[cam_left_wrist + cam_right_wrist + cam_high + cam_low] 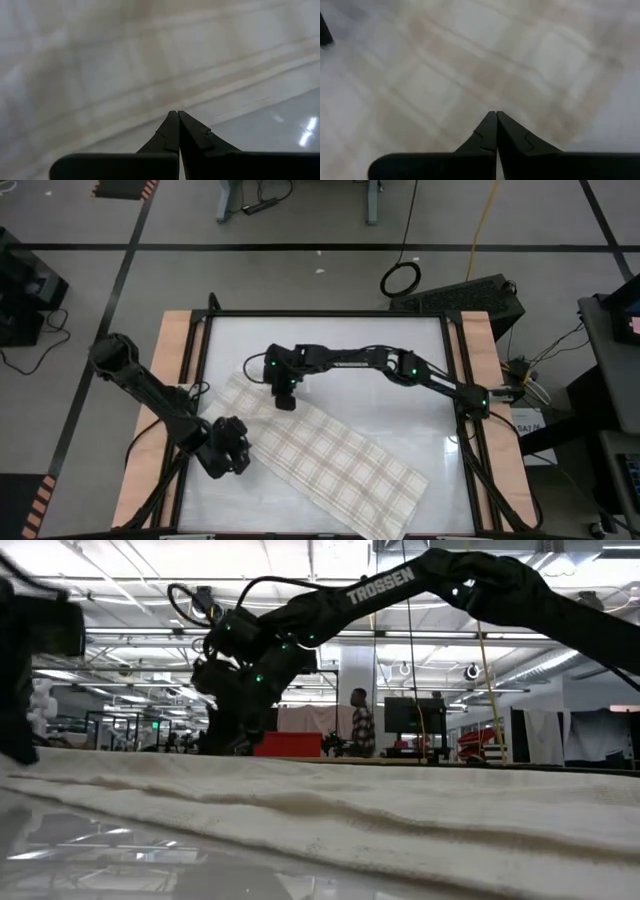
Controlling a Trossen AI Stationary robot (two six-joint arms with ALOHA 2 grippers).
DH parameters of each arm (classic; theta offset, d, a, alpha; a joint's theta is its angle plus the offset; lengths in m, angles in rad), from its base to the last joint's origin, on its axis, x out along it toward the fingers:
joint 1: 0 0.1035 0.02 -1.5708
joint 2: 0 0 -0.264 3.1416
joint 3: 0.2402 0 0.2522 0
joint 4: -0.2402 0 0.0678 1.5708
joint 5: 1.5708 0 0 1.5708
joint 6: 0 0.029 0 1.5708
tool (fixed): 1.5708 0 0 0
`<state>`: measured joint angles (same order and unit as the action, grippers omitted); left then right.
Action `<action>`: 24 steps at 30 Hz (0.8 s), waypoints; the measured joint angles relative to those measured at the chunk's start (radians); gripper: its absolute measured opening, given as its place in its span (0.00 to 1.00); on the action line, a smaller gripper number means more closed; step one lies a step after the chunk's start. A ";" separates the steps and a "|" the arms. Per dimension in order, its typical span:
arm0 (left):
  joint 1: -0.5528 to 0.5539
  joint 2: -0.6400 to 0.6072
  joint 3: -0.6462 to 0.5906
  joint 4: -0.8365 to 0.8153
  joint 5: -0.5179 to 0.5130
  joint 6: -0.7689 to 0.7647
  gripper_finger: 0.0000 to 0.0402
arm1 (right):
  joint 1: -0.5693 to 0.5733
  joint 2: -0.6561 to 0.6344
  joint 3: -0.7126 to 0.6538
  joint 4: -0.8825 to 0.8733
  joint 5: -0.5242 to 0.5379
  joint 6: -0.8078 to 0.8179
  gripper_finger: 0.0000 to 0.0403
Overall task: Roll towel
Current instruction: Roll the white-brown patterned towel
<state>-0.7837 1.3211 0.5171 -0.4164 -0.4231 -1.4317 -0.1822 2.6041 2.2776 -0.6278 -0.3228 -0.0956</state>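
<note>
The towel [320,455], cream with a tan plaid grid, lies flat and slantwise on the white table, running from the far left to the near right corner. My left gripper [240,446] is shut at the towel's near-left long edge [235,102], fingers slanting down. My right gripper [285,402] is shut over the towel's far-left end [470,60], also slanting down. In the low view the towel [400,830] fills the foreground, with the right gripper [235,745] behind it and the left gripper [15,740] at the picture's edge. My left gripper has its shut fingertips [175,117] over the towel's long edge, but I cannot tell whether they touch the cloth. My right gripper has its shut fingertips [495,117] over the plaid cloth near its far-left end; whether they touch it I cannot tell.
The glossy table top [400,380] lies bare on the far right and near left of the towel. Wooden side rails [175,370] and a black frame border the table. A person [360,725] stands in the room beyond.
</note>
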 joint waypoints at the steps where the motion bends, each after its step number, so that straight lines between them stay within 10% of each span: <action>1: 0.006 0.019 0.000 -0.007 0.026 -0.004 0.00 | -0.005 0.001 0.002 -0.009 0.019 -0.003 0.00; 24: 0.393 0.097 0.001 -0.231 -0.122 0.168 0.00 | -0.163 -0.044 0.001 -0.278 -0.064 0.031 0.00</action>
<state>-0.3910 1.4181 0.5186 -0.6475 -0.5449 -1.2636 -0.3456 2.5600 2.2784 -0.9057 -0.3869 -0.0650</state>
